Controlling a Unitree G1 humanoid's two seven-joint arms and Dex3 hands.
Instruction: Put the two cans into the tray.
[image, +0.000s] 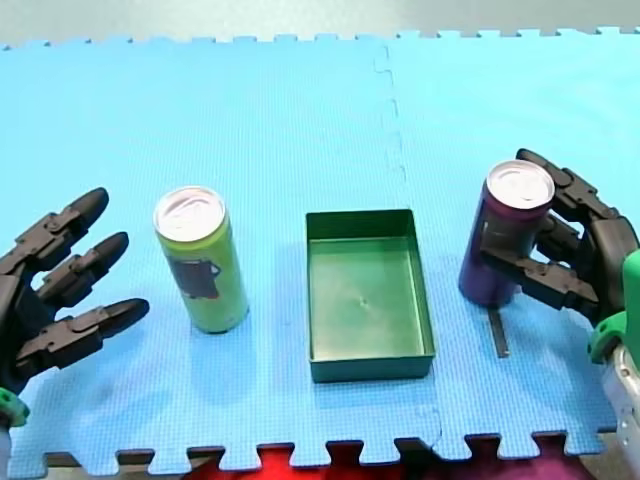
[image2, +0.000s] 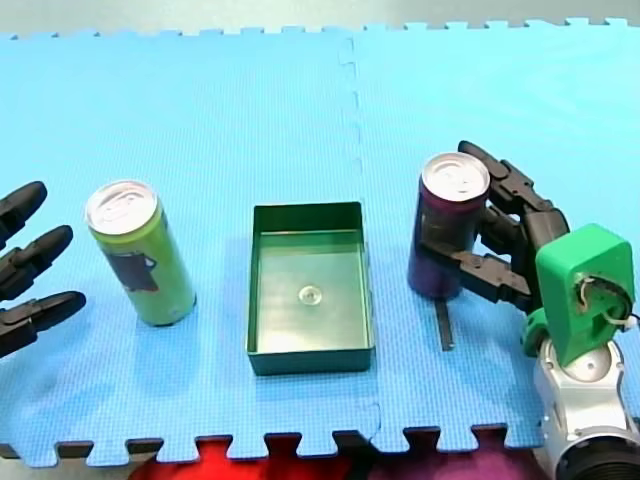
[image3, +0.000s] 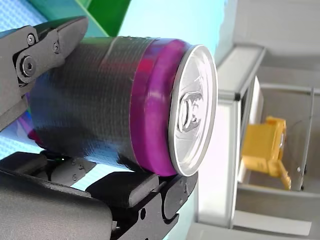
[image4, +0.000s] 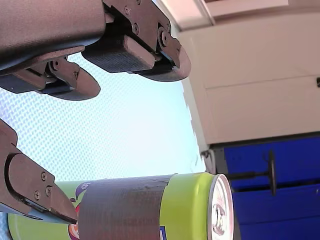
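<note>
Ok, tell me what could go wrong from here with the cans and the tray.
1. The right hand grasps the upright purple can from its side; it may slip or tilt when lifted.
2. The green tray has low walls; a tall can could catch one or topple inside.
3. The left hand is beside the green can, not touching; a sideways reach may knock it over.
</note>
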